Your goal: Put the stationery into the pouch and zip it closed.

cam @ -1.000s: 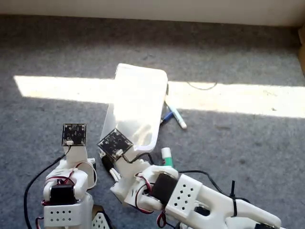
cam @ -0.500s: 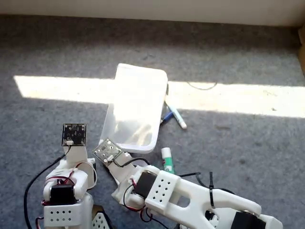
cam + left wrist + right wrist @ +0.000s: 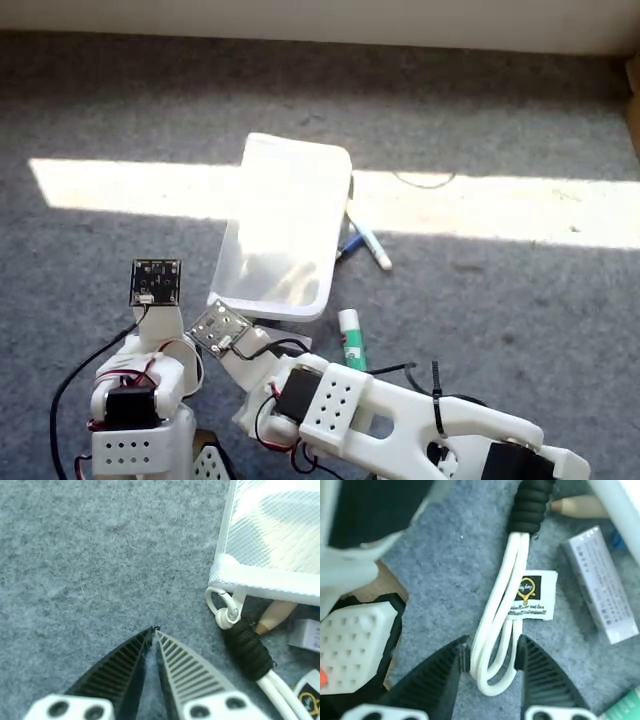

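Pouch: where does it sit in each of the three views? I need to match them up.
High view: the pouch lies mid-frame, across the sunlit strip.
Left wrist view: the pouch's mesh corner, beside the strap.
Right wrist view: the pouch's white edge, past the strap's black wrap.
Shared landmark: the black-wrapped strap, in both wrist views.

I see the translucent white mesh pouch (image 3: 285, 225) lying flat, its white cord loop (image 3: 499, 630) trailing from 1 corner. 2 pens, a slim white pen (image 3: 372, 245) and a blue pen (image 3: 349, 246), lie against its edge. A green-and-white glue stick (image 3: 350, 340) lies near its corner.
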You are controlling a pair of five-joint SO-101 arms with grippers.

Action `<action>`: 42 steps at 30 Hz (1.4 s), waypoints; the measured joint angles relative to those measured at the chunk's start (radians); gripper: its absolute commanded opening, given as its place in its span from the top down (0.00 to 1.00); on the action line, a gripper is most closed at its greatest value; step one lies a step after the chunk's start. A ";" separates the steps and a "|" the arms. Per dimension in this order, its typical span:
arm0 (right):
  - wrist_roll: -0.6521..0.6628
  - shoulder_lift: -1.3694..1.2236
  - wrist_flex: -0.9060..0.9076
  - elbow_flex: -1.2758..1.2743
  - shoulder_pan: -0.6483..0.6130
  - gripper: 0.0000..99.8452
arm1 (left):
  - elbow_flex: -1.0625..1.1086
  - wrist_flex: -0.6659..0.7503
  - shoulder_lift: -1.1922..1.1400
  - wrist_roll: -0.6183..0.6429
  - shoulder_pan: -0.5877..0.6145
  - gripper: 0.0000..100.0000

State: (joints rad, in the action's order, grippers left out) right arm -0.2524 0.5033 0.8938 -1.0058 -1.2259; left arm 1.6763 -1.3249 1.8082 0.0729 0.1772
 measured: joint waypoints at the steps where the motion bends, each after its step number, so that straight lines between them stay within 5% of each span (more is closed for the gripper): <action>1: 0.000 0.000 0.000 0.000 0.000 0.92 | 0.000 0.000 0.000 0.000 0.000 0.99; 14: 0.095 -0.002 0.025 -0.035 0.005 0.99 | 0.000 0.000 0.000 0.000 0.000 0.99; 22: 0.126 0.023 0.097 -0.035 0.167 0.99 | 0.000 0.000 0.000 0.000 0.000 0.99; 35: 0.189 0.551 0.279 -0.035 0.371 1.00 | 0.000 0.000 0.000 0.000 0.000 0.99; 42: 0.207 0.631 0.288 -0.035 0.520 1.00 | 0.000 0.000 0.000 0.000 0.000 0.99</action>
State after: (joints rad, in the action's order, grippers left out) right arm -0.0453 1.1339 1.1822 -1.0411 -0.7058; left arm 1.6763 -1.3249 1.8082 0.0729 0.1772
